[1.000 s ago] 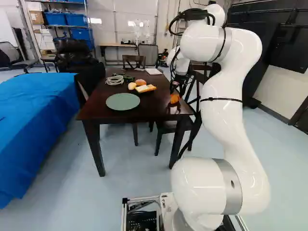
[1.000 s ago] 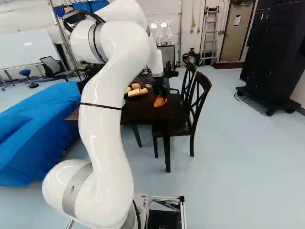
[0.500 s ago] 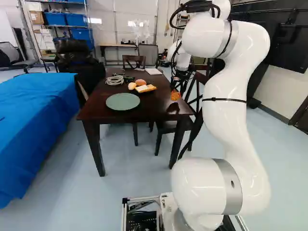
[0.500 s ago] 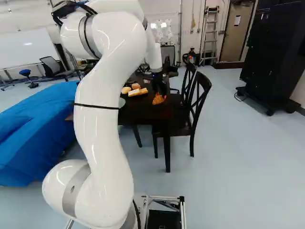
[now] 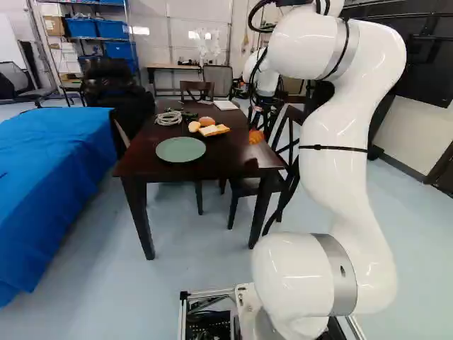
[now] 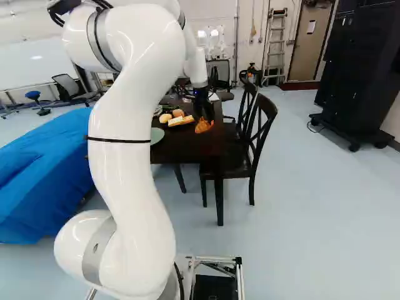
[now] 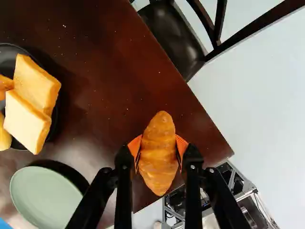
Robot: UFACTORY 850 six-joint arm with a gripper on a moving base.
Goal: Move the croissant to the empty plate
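One golden-brown, tapered croissant (image 7: 158, 157), grasped by the black, two-fingered pincer (image 7: 158, 149), above the dark brown wooden table (image 7: 114, 71). One round, pale green plate (image 5: 180, 149), bare, at nine o'clock from the croissant in the left base view. Pickup done, carrying and release outstanding; no writing legible.

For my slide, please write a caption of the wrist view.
Gripper holding a croissant above the table, empty green plate nearby.

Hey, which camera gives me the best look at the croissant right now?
The wrist view. The croissant is large there, gripped between the orange-padded fingers, with both ends showing. The left base view gives just a small orange blob; the right base view also shows it small, in rough outline, below the dark fingers.
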